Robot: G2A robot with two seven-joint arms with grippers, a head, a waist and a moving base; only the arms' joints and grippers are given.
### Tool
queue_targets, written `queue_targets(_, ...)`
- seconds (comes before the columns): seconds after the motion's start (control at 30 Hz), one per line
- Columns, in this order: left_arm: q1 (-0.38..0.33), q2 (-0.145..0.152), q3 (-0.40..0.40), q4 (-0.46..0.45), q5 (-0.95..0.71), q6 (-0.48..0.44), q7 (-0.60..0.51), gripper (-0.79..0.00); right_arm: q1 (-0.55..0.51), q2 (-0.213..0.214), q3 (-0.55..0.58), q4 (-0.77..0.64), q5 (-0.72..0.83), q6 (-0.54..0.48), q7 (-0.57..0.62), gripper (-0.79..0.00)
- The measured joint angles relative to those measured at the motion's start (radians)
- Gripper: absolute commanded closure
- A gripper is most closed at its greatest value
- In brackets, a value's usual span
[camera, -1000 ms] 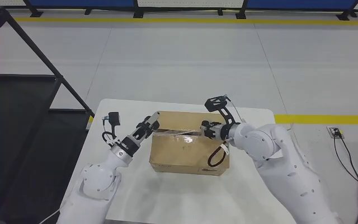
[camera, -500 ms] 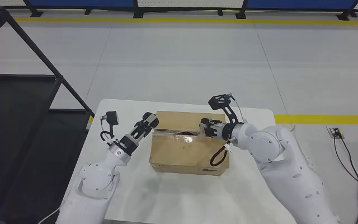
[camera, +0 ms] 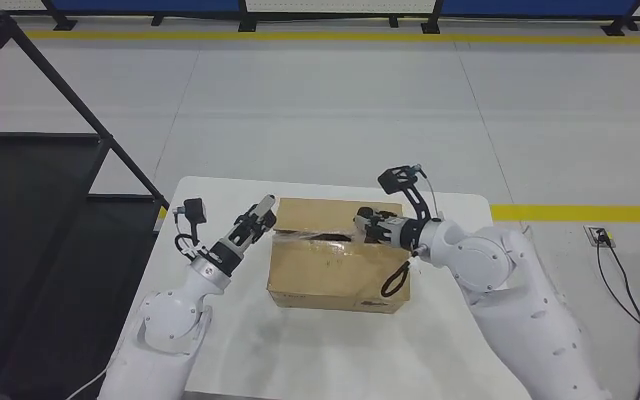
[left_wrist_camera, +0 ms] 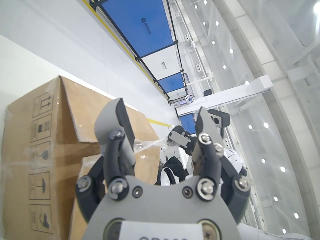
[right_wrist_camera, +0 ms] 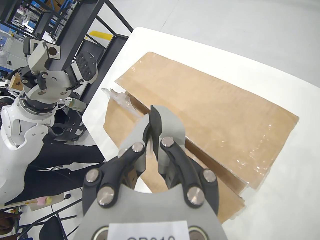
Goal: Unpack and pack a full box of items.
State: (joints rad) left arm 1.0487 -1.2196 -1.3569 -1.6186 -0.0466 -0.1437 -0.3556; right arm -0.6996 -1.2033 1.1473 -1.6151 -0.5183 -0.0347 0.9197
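Note:
A brown cardboard box (camera: 335, 270) stands in the middle of the white table (camera: 230, 340). Clear tape (camera: 310, 236) runs along its top seam, and a loose crumpled end (right_wrist_camera: 120, 98) hangs at the box's left end. My right gripper (camera: 360, 226) rests over the seam near the box's right end, shut on a strip of that tape (right_wrist_camera: 152, 123). The flaps (right_wrist_camera: 212, 106) are slightly parted. My left gripper (camera: 266, 208) hovers open just off the box's upper left corner, holding nothing (left_wrist_camera: 162, 123). The box side with printed handling symbols (left_wrist_camera: 37, 138) lies next to it.
A black metal rack (camera: 60, 200) (right_wrist_camera: 75, 26) stands off the table's left side, also seen behind the left arm. Bare table surface lies in front of the box (camera: 330, 350) and to its right (right_wrist_camera: 275, 58).
My right gripper has shifted a little left and up along the seam, still holding the tape. The left gripper has edged slightly back from the box corner.

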Motion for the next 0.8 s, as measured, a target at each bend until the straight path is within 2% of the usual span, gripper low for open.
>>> queue_targets(0.47,-0.037,-0.006,0.069,0.030,0.001,0.004,-0.104,-0.785,0.018,0.000,-0.024,0.026,-0.036,0.050,0.023,0.000)
queue_targets(0.8,-0.123,-0.020,0.117,0.139,-0.020,0.042,-0.112,-0.785,0.031,-0.002,-0.049,0.045,-0.067,0.094,0.044,0.000)
